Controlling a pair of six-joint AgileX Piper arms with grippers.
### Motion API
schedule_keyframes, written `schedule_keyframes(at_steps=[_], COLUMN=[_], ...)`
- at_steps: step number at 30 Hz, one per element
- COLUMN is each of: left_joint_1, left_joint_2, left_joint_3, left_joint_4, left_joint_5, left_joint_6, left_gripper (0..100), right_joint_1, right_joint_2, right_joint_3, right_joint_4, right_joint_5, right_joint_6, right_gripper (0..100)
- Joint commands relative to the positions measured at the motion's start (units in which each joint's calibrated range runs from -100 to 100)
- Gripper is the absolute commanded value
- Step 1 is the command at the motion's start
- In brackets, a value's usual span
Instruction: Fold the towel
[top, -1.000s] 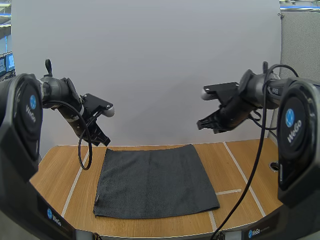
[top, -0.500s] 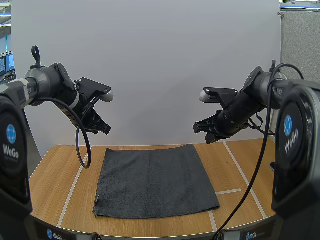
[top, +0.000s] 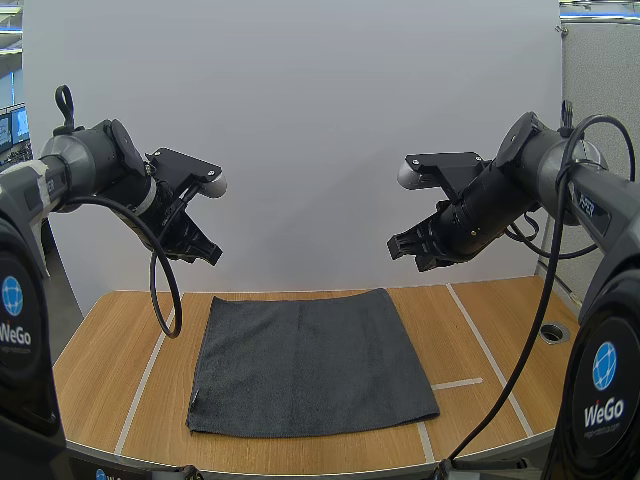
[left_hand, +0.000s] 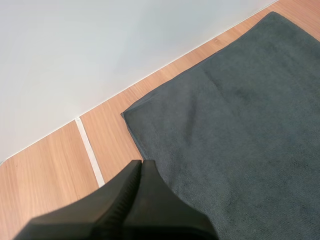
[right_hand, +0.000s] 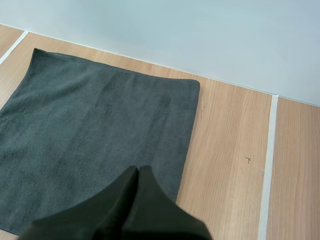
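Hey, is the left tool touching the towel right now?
Apart. The high view shows the left tool hanging in the air, with a clear gap between it and the dark grey towel, which lies flat on the table.

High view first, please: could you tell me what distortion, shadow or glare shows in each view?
High view: wide-angle bend curves the table edge; light even, towel nearly shadowless. Left wrist view: no glare; the left gripper, jaws shut, reads as a dark shape. Right wrist view: likewise even, right gripper dark too.
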Motion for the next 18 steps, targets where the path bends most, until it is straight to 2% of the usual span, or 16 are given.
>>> schedule_keyframes(at_steps=[1, 3, 5, 6, 7, 8, 9, 11, 14, 18], left_joint_1=[0.06, 0.06, 0.06, 0.06, 0.06, 0.06, 0.06, 0.06, 0.06, 0.06], left_joint_2=[-0.49, -0.49, -0.49, -0.49, -0.49, -0.49, -0.49, -0.49, -0.49, -0.49], left_joint_3=[-0.40, -0.40, -0.40, -0.40, -0.40, -0.40, -0.40, -0.40, -0.40, -0.40], left_joint_4=[-1.11, -1.11, -1.11, -1.11, -1.11, -1.11, -1.11, -1.11, -1.11, -1.11], left_joint_5=[0.37, 0.37, 0.37, 0.37, 0.37, 0.37, 0.37, 0.37, 0.37, 0.37], left_joint_6=[-0.39, -0.39, -0.39, -0.39, -0.39, -0.39, -0.39, -0.39, -0.39, -0.39], left_gripper=[0, 0, 0, 0, 0, 0, 0, 0, 0, 0], right_joint_1=[-0.17, 0.43, 3.04, 4.45, 6.29, 8.17, 10.33, 12.73, 14.77, 13.60], right_joint_2=[-0.68, -0.68, -0.56, -0.70, -1.22, -1.84, -2.74, -3.96, -5.21, -3.76], right_joint_3=[-0.43, -0.43, -0.43, -0.43, -0.43, -0.43, -0.43, -0.43, -0.43, -0.43], right_joint_4=[0.05, -0.76, -5.03, -7.08, -9.63, -12.21, -15.70, -21.06, -28.68, -30.15], right_joint_5=[-1.25, -1.90, -2.75, -3.15, -3.95, -5.19, -6.94, -9.58, -11.67, -15.13], right_joint_6=[-0.49, -0.36, 1.73, 3.54, 5.99, 8.69, 12.09, 16.70, 22.45, 24.22], right_gripper=[0, 0, 0, 4, 19, 38, 61, 100, 100, 100])
